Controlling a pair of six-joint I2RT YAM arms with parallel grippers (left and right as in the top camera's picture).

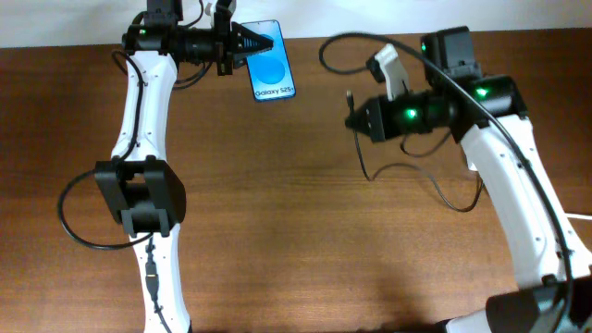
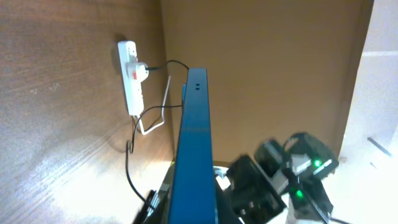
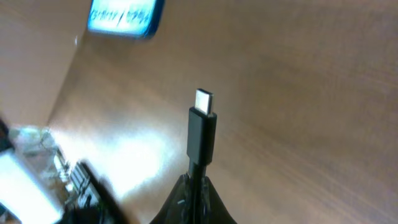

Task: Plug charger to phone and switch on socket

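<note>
My left gripper (image 1: 248,44) is shut on the phone (image 1: 274,61) at the back of the table; its blue screen reads "Galaxy S25". In the left wrist view the phone (image 2: 194,137) is edge-on between the jaws (image 2: 193,210). My right gripper (image 1: 357,117) is shut on the charger (image 1: 349,97), right of the phone and apart from it. In the right wrist view the charger's plug (image 3: 202,127) sticks out of the jaws (image 3: 198,186), with the phone (image 3: 124,15) at top left. The white socket (image 2: 130,78) carries a plug and red switches. In the overhead view the socket (image 1: 387,63) is partly hidden by the right arm.
The black cable (image 1: 435,185) loops on the wooden table (image 1: 296,231) below the right arm. Another black cable arc (image 1: 338,39) runs behind the socket. The right arm (image 2: 280,183) shows in the left wrist view beyond the phone. A pale wall borders the table's back edge.
</note>
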